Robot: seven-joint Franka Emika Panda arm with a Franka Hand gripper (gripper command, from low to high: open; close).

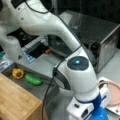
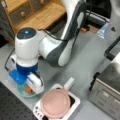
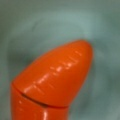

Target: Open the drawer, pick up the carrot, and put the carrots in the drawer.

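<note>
Grey tabletop [image 2: 82,55] fills both front views, and the work now stands at its near edge. Closest of all, the wrist view is almost full of the carrot [image 3: 52,85], lying on the pale teal floor of the bowl [image 3: 50,22]. Its long axis runs on a slant, from the thick end at the bottom left of that view to the pointed tip at the upper right. So the carrot lies directly under the camera on the wrist, very near. No finger shows in this view, so I cannot tell if the claw is spread or clenched, or if it already touches the carrot.

In a front view the gripper [image 2: 31,86] hangs low over the bowl [image 2: 21,92], and a small orange piece, probably the carrot [image 2: 29,89], shows just beside it. Next to the bowl stands a white hot plate with a pink pan [image 2: 55,103].

Farther away, in a front view, the drawer [image 1: 10,68] is pulled out and holds a yellow-orange round item [image 1: 18,73] and a long green vegetable [image 1: 33,79], but no carrot. Behind it stands the silver toaster oven [image 1: 100,37].
</note>
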